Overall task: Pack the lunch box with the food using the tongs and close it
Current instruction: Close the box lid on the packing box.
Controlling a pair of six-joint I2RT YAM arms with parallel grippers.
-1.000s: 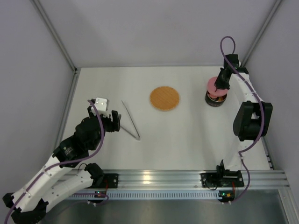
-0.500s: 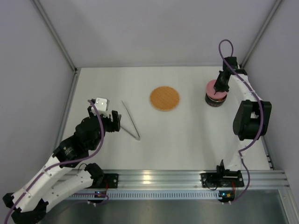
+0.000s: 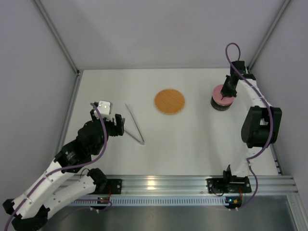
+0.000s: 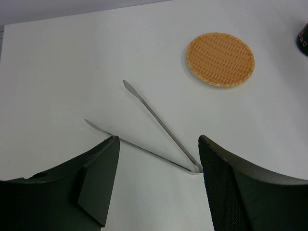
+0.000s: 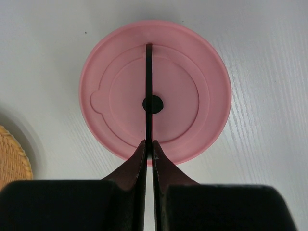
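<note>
Two arms, top view: the left gripper (image 3: 120,126) sits lower left, jaws wide and holding nothing, just beside the tongs (image 3: 135,124) lying flat on the tabletop (image 3: 192,139). Orange woven mat (image 3: 169,101) at centre. Right gripper (image 3: 224,91) at upper right, on the pink lid (image 3: 216,91) atop the lunch box (image 3: 221,105).

Left wrist view: tongs splay in a narrow V, joint toward lower right, tips upper left. Likely light, stiff, springy, slippery steel. Best pinched across both arms midway, clear of the joint.

Right wrist view: jaws shut, tips over the lid's near rim. Whether they pinch anything thin I cannot tell. Lid covers the box fully, so contents are hidden. No food visible anywhere. Lid looks like light, slightly flexible plastic.
</note>
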